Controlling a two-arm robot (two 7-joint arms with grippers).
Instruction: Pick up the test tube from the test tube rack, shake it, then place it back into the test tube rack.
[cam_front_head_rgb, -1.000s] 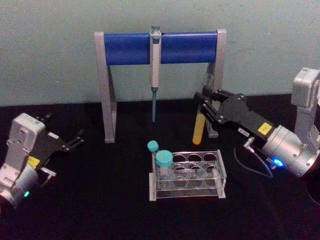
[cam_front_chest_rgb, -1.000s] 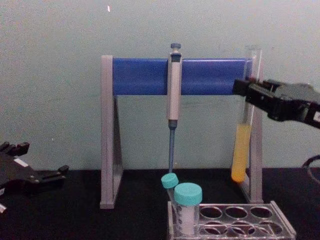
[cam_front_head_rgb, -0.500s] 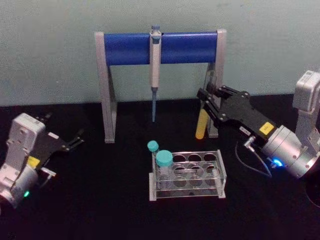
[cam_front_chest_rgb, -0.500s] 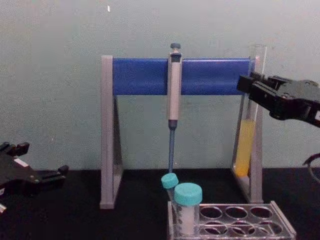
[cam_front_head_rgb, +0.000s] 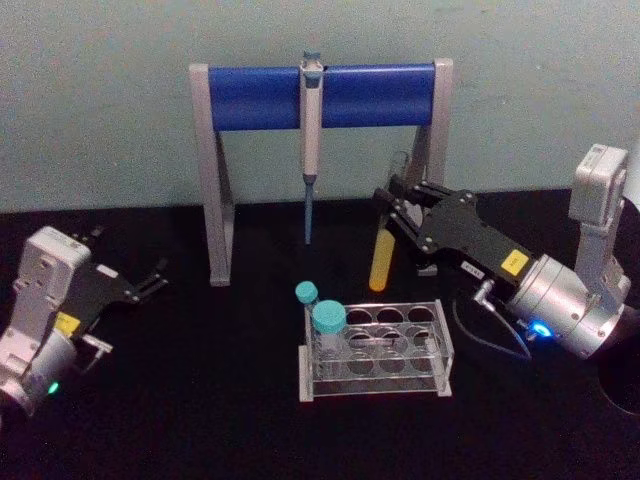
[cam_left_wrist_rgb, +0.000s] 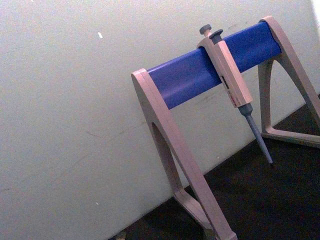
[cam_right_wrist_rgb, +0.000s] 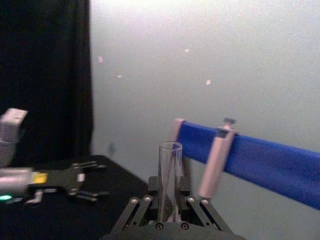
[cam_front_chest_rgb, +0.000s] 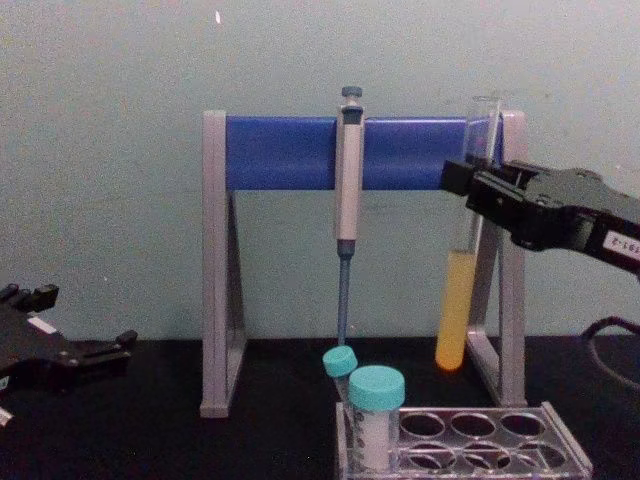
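Black worktop (cam_front_head_rgb: 200, 400): right claw (cam_front_head_rgb: 392, 212) clamped on the test tube (cam_front_head_rgb: 381, 265), held clear of the rack (cam_front_head_rgb: 375, 350), left claw (cam_front_head_rgb: 145, 283) parked, fingers apart.

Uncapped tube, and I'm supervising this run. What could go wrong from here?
The test tube, clamped in the right gripper, is open-topped, so shaking could slosh out yellow liquid. It hangs close to the pipette stand's right leg; a swing might strike it. Lowering into the test tube rack, it could miss a hole. The left gripper is parked far left.
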